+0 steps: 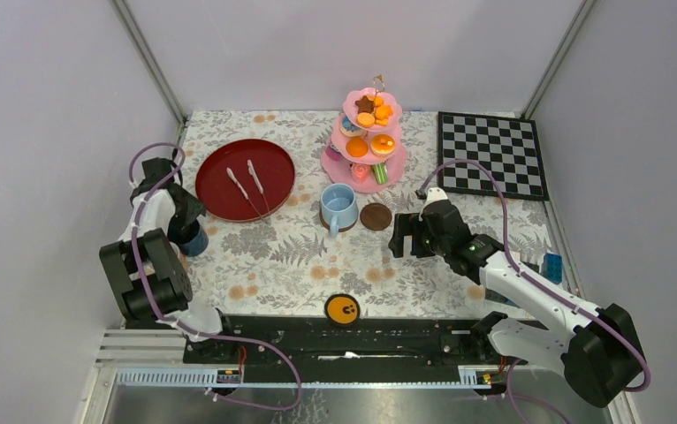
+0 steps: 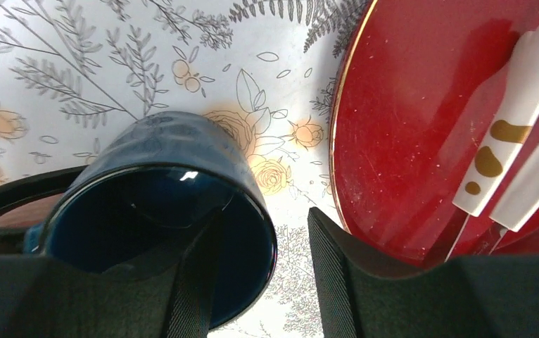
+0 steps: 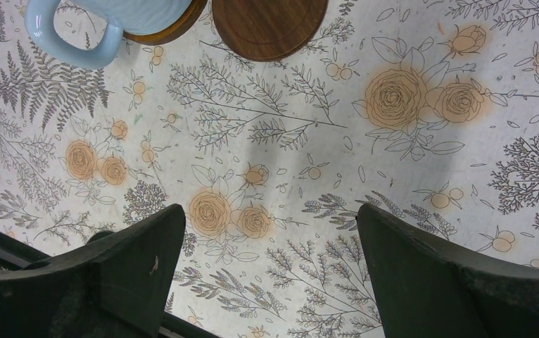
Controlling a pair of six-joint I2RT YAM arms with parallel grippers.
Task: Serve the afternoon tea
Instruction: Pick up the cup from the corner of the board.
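From above: dark-blue cup [image 1: 195,240] at table's [image 1: 273,265] left edge under left pincer [image 1: 185,225], 1 bare saucer [image 1: 376,216] mid-table, likely its seat. Left wrist: half-wide, astride the cup's wall, probably for a rim lift. Right wrist: right pincer [image 3: 270,211] wide, empty, near that saucer.

Grey walls [image 1: 52,106], floral tbl cloth [image 1: 273,261]

The top camera looks down on the whole table [image 1: 273,256] from its near side. Close up and facing down, the left wrist camera shares with it the dark-blue cup [image 2: 161,155] and red tray [image 2: 407,141], the right the light-blue cup [image 3: 140,8] and saucer [image 3: 270,24].
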